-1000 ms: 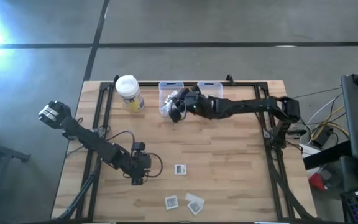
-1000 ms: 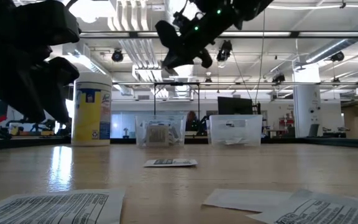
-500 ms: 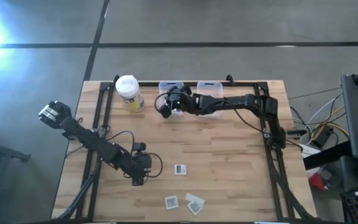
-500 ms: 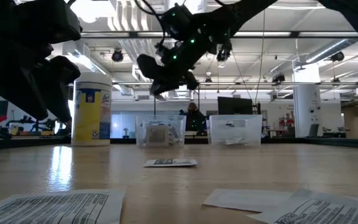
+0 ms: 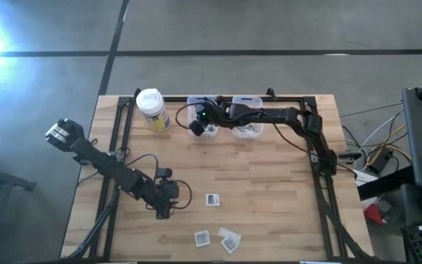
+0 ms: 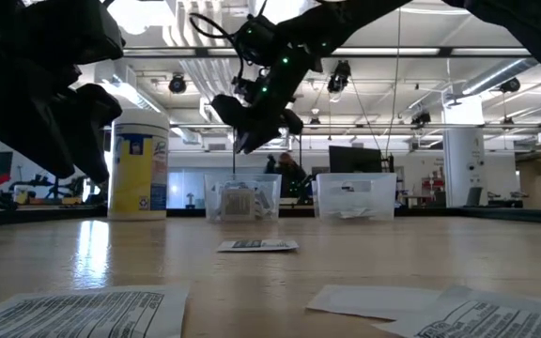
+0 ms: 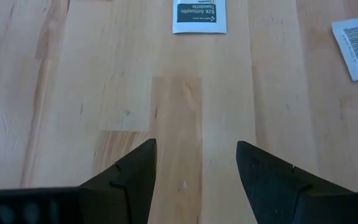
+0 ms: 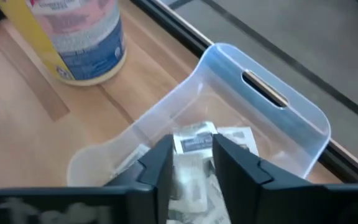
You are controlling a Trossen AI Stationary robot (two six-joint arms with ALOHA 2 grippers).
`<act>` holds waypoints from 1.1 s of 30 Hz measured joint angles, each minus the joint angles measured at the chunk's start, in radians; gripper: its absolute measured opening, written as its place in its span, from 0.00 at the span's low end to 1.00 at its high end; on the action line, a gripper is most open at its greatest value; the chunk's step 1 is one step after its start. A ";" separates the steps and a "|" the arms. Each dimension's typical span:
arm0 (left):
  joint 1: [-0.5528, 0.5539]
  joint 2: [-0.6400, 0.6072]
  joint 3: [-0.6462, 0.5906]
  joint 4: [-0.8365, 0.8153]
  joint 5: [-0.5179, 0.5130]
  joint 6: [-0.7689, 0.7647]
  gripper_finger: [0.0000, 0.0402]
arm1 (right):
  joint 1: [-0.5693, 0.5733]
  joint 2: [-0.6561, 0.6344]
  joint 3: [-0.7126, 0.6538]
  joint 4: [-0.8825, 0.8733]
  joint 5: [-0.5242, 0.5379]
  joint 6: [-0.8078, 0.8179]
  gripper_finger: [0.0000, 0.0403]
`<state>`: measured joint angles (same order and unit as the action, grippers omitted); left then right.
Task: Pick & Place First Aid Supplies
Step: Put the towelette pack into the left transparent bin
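My right gripper [image 5: 195,126] hangs over the left clear bin [image 5: 202,106], pointing slantwise down into it. In the right wrist view its fingers stand apart [image 8: 192,149]. A white printed packet [image 8: 196,133] shows in the gap, above other packets in the bin [image 8: 229,138]. I cannot tell whether it touches the fingers. My left gripper [image 7: 196,149] waits open, low over the table's near left [image 5: 163,211]. A square packet [image 7: 200,15] lies flat ahead of it [image 5: 212,199]. Three more packets [image 5: 202,237] [image 5: 229,239] lie near the front edge.
A yellow container with a white lid [image 5: 152,110] stands left of the bins. A second clear bin [image 5: 247,108] with packets stands right of the first. Both bins [image 6: 242,197] [image 6: 355,195] stand at the far edge. Bare wood lies between them and the loose packets.
My right gripper has gone toward the table's far left and down, from the bin's near side to a place over the left bin, and it now points more steeply down.
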<state>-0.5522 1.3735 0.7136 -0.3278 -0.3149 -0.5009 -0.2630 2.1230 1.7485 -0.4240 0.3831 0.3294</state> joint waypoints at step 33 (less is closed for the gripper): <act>0.000 0.003 0.000 0.313 -0.030 0.166 0.53 | 0.174 -0.070 0.357 -0.933 0.174 0.064 0.36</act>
<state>-0.5526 1.3761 0.7136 -0.0147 -0.3448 -0.3351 -0.0891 2.0529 2.1053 -1.3566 0.5575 0.3932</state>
